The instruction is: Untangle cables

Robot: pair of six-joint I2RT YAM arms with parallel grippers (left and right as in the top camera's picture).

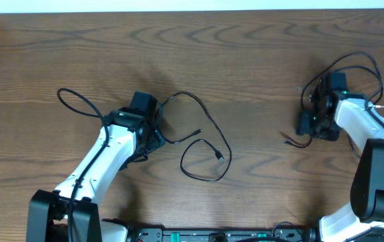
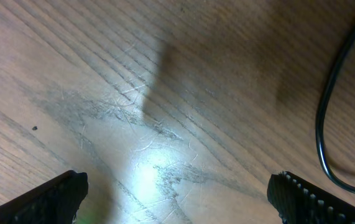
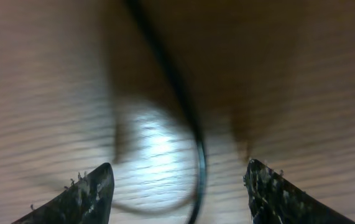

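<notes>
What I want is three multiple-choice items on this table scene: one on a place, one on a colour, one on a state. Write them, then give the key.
1. Through the right wrist camera, the black cable runs: A between the right gripper's fingers; B outside its left finger; C nowhere in view.
2. The looped cable at mid-table is: A white; B black; C yellow.
3. The left gripper is: A shut on a cable; B open over bare wood; C shut on nothing.
Key: A, the cord passes between both fingertips; B, it shows dark against the wooden table; B, the fingers stand wide apart with only wood between them.
</notes>
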